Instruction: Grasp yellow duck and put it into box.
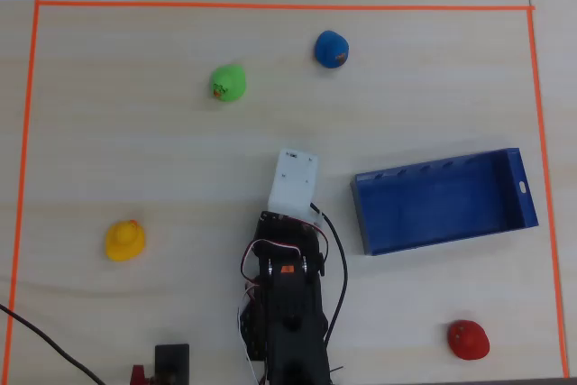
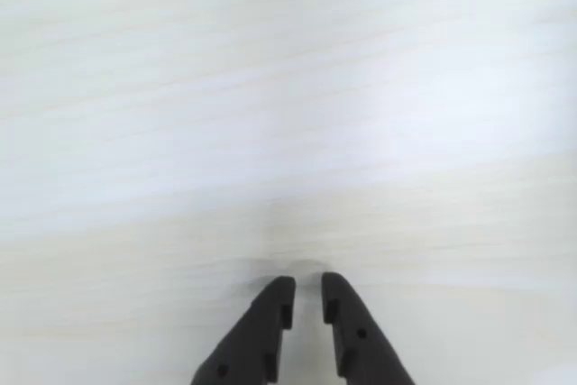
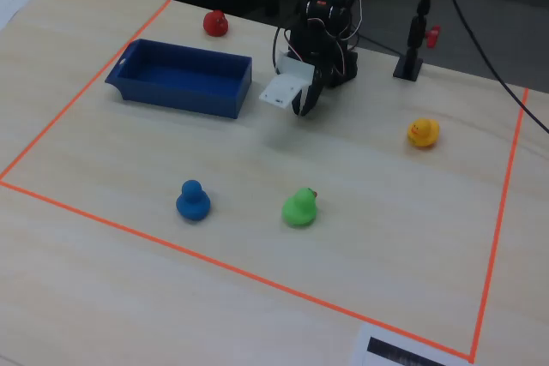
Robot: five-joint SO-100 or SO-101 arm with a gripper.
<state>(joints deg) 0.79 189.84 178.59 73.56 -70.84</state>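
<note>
Overhead view, from the left: the small rounded yellow rubber duck (image 1: 124, 241) sits alone on the pale wooden table (image 1: 135, 151), well apart from everything. Next, the green rubber duck (image 1: 228, 83) up top, then the black robot arm (image 1: 288, 313) with its white wrist block, reaching up from the bottom edge. Its black two-finger gripper (image 2: 307, 293) hangs over bare table (wrist view shows it plainly), jaws nearly together with a narrow gap, holding nothing. Further right, the blue rubber duck (image 1: 332, 49), then the shallow rectangular blue plastic box (image 1: 521, 188), empty, just beside the arm. Far right, the red rubber duck (image 1: 469, 340). Orange tape (image 1: 270, 6) frames the lot.
</note>
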